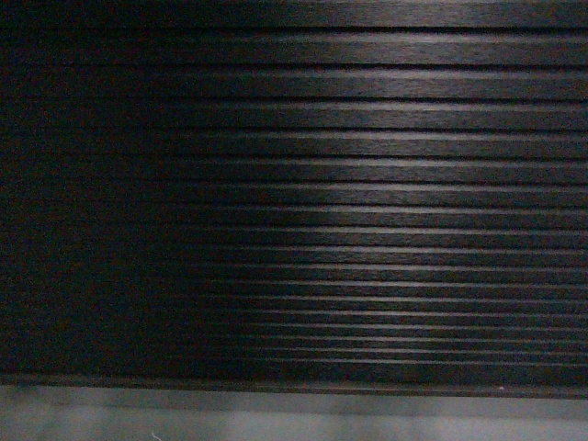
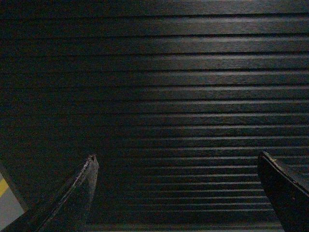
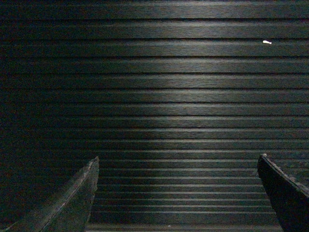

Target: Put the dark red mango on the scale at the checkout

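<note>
Left pincer: wide open. 1 finger tip is at 7 o'clock in the left wrist view, the other at 5 o'clock. Nothing is between them.
Right pincer: wide open too. Its 2 finger tips sit at 7 and 5 o'clock in the right wrist view. It holds nothing.
Floor strip: a pale gray band at 6 o'clock in the head view, just under the wall.
Yellow mark: a small bit at 8 o'clock in the left wrist view, low by the wall's foot.
Dark wall: black slats running side to side fill all 3 views, from 9 to 3 o'clock.
White speck: a tiny dot on the wall at 2 o'clock.
Mango: not in any view.
Scale: not in any view.
Which arm is nearer: I cannot tell, because the mango is out of sight. Both pincers just face the wall.
</note>
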